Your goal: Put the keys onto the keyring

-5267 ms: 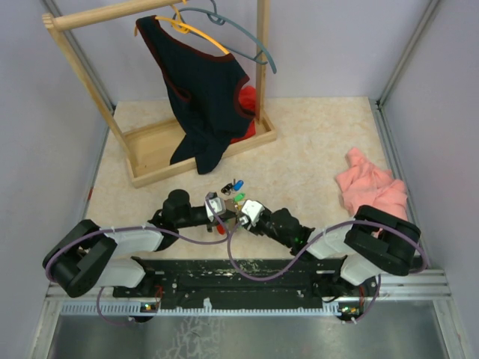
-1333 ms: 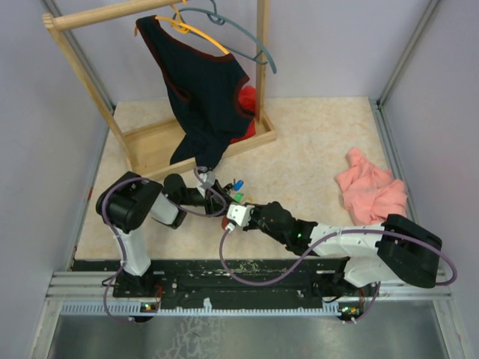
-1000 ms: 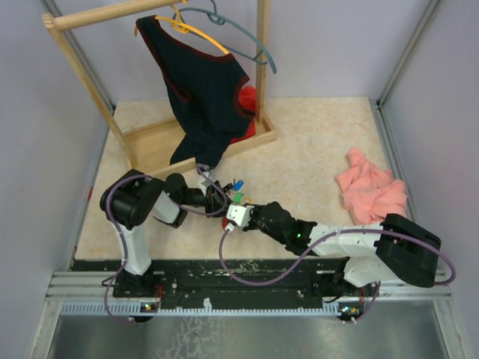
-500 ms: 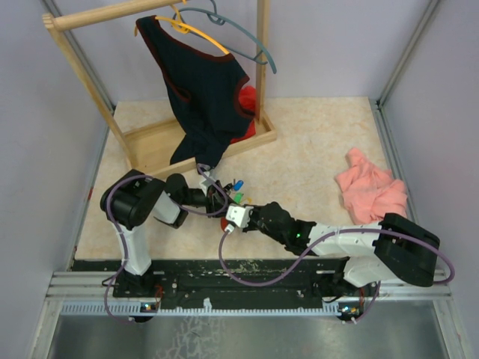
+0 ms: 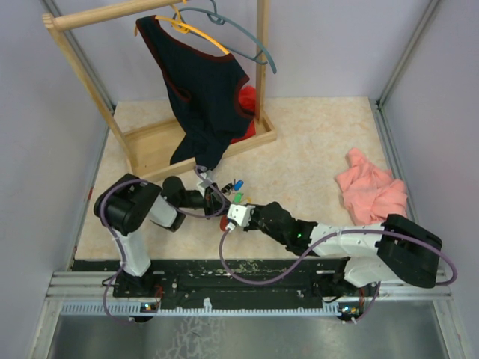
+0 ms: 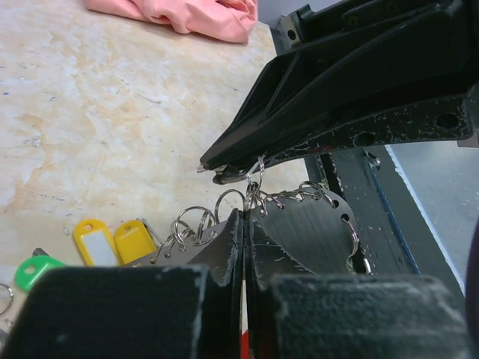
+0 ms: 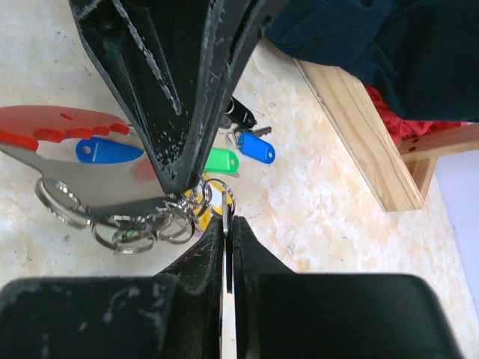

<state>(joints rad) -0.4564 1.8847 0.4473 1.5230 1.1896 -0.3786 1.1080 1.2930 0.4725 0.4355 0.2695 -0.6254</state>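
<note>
My left gripper (image 6: 245, 213) is shut on the keyring (image 6: 307, 232), a flat grey and red plate with several small split rings along its edge. It also shows in the right wrist view (image 7: 71, 179), held by the left fingers (image 7: 172, 97). My right gripper (image 7: 228, 221) is shut on a thin key blade whose ring (image 7: 224, 198) touches the keyring's rings. Loose keys lie on the table: blue (image 7: 257, 149), green (image 7: 221, 159), yellow (image 6: 94, 240). In the top view the two grippers meet (image 5: 224, 203) beside the blue key (image 5: 237, 184).
A wooden rack (image 5: 198, 142) with a dark garment (image 5: 202, 90) and hangers (image 5: 224, 30) stands at the back left, close behind the keys. A pink cloth (image 5: 370, 191) lies at the right. A black tag (image 7: 241, 114) lies near the keys.
Since the earliest frame the left arm has folded up with its elbow raised and the right arm has stretched left. Over the last second both grippers have barely moved.
</note>
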